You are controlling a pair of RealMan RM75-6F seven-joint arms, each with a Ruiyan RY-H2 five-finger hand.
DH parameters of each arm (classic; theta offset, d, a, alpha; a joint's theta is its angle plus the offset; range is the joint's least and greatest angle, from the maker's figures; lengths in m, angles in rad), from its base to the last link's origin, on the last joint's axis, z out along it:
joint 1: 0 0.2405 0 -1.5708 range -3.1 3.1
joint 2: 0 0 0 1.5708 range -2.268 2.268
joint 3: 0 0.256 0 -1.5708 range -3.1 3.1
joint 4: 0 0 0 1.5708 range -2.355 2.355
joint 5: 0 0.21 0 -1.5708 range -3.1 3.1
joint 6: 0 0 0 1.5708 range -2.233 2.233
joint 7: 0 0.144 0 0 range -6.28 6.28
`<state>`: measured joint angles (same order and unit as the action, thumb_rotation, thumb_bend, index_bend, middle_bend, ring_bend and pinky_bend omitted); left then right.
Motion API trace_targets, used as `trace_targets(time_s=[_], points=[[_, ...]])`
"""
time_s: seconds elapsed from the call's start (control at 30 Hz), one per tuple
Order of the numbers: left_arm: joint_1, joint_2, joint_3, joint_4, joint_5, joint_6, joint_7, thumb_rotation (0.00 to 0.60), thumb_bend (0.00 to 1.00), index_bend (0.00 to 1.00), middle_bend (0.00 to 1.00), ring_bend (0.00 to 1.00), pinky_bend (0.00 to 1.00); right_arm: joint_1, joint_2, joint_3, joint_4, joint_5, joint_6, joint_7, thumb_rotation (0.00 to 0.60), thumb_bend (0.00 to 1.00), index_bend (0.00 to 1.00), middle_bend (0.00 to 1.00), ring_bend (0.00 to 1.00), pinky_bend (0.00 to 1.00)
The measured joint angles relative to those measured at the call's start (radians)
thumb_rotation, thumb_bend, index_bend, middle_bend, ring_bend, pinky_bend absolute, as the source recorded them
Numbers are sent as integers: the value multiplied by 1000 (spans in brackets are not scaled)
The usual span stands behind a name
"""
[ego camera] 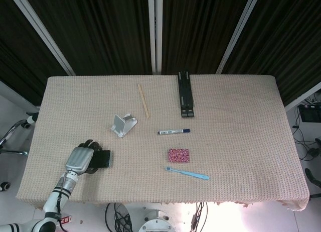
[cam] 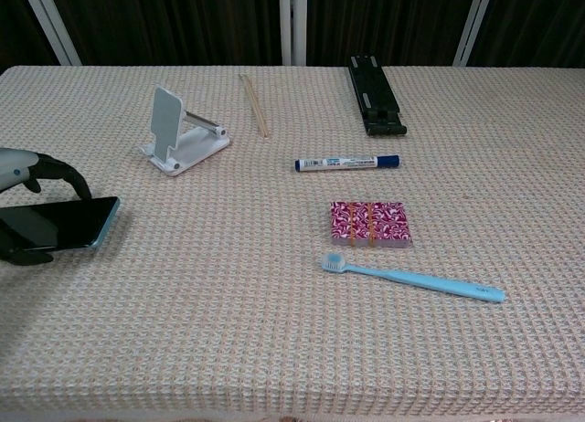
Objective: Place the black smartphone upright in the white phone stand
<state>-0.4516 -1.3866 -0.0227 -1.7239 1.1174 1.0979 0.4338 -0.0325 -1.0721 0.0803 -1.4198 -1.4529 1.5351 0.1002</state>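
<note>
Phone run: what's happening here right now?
The left hand grips the black phone near the table's front left corner. In the chest view the phone looks tilted, its far end just off the cloth. The white stand sits empty farther back, apart from the hand, so placement is not yet done. The pen, toothbrush, patterned pad and chopsticks lie untouched. The right hand is not in view.
</note>
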Motion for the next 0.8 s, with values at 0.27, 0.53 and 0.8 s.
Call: trace_targets(time_s=[0.27, 0.53, 0.8], points=[[27, 26, -13, 8, 81, -1, -260, 600, 314, 501, 376, 119, 235, 4, -2, -2, 0, -2, -6, -1, 600, 200, 0, 0, 0, 0], [53, 34, -29, 48, 130, -20, -526, 600, 355, 513, 550, 191, 240, 2, 2, -2, -7, 0, -4, -6, 600, 200, 0, 0, 0, 0], [88, 39, -72, 67, 188, 49, -716, 600, 366, 513, 638, 251, 253, 3, -1, -3, -7, 3, -10, -6, 600, 200, 0, 0, 0, 0]])
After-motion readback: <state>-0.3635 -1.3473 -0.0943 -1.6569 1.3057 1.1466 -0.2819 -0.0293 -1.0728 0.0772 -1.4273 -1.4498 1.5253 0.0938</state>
